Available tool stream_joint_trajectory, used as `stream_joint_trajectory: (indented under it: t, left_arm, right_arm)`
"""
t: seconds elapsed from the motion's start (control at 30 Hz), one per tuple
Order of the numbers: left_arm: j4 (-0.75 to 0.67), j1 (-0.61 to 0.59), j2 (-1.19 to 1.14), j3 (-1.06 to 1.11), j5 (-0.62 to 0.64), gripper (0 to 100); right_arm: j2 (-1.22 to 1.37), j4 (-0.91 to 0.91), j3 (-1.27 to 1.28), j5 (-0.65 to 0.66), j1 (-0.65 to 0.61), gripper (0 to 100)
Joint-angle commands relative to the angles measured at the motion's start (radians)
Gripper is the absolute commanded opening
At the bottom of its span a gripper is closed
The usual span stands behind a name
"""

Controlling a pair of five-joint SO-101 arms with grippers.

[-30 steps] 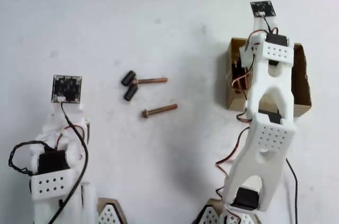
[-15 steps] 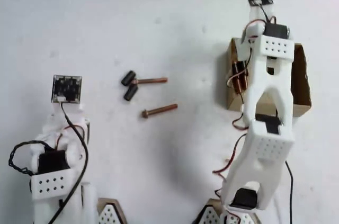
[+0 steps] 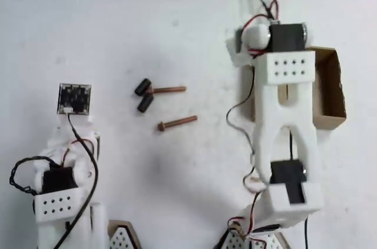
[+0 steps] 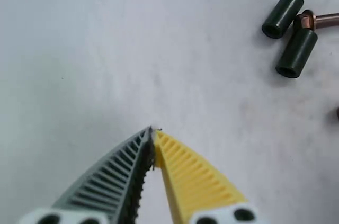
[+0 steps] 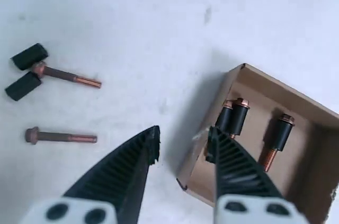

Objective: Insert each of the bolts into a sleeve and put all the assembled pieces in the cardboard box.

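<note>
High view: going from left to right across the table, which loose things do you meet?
The two sleeves → the two bolts → the box.

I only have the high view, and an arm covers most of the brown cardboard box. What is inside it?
Observer: Three copper bolts in black cylindrical sleeves lie inside the cardboard box.
Operator: Is the right gripper carrying anything?
Observer: No, the right gripper is open, with nothing in it.
Operator: And the left one?
Observer: The left gripper is shut and empty over the white table, apart from the two black sleeves.
</note>
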State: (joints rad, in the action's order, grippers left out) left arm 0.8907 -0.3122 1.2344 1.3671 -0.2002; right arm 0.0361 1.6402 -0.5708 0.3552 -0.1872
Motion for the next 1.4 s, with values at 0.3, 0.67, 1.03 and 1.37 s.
stream_joint_trajectory:
  t: [0.3,0.67,1.03,1.37]
  left_arm:
    - [0.209,-0.01,0.539,0.104,-0.008,2]
    - [0.287,-0.114,0.579,0.08,-0.008,2]
    - [0.321,-0.205,0.579,0.08,-0.009,3]
    - [0.315,-0.205,0.579,0.091,-0.015,3]
  right_arm:
    - [-0.392,0.061,0.135,-0.224,-0.334,12.6]
    - [-0.394,-0.331,0.635,-0.229,-0.386,12.6]
    - [-0.3,-0.634,0.812,-0.468,-0.39,12.6]
    - [0.024,-0.662,0.575,-0.66,-0.464,12.6]
